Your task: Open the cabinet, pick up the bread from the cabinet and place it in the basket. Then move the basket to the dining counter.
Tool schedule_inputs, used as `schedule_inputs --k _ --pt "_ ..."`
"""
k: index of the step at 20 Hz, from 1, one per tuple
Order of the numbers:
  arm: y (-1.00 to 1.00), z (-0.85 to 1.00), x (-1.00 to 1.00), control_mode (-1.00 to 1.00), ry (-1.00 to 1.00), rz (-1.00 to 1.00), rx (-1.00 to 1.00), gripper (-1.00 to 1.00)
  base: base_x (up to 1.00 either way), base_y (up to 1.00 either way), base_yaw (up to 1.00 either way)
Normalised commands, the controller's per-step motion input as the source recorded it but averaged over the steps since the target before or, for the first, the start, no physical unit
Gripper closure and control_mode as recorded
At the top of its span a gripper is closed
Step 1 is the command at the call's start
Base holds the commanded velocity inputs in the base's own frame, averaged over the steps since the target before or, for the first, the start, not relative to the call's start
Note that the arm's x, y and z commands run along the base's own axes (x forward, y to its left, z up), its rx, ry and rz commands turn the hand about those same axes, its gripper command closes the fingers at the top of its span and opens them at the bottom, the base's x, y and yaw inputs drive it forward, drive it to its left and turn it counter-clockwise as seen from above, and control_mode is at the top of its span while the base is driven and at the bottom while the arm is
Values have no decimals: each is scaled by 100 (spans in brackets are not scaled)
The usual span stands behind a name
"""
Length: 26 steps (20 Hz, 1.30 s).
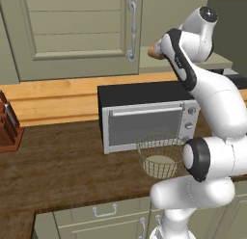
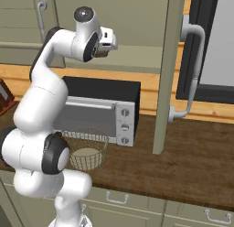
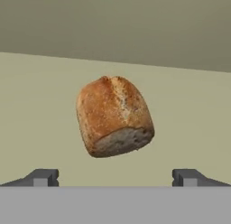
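Knife block at far left of dark wood worktop, against pale wood backsplash. Cabinet above, left door closed, silver bar handle upright at its right edge; right door swung fully open, seen edge-on in right base view, with curved handle on its outer face. Microwave at centre of worktop, black top, silver door. Basket just in front of microwave, upright, pale base visible through tan mesh, nothing visible inside. Arm raised from lower edge to open cabinet compartment above microwave. Bread on pale cabinet shelf, golden-brown crust uppermost, paler cut face toward lower right in hand view; brown edge of bread also visible beside wrist in left base view. Gripper above bread, still short of it, jaws spread wide, one dark fingertip to each side, no contact with bread.
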Motion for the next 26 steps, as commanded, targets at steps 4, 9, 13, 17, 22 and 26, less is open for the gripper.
schedule_inputs --k 4,9,13,17,22,26 --pt "-19 0 58 -100 -1 0 0 -100 0 0 0" --pt "0 1 25 -100 0 4 0 -100 0 0 0" --pt "9 0 4 -100 2 2 0 -100 0 0 0" --pt "23 0 0 -100 4 1 0 -100 0 0 0" --pt "17 0 1 -100 1 1 0 -100 0 0 0" --pt "0 -6 12 -100 0 0 0 -100 0 0 0"
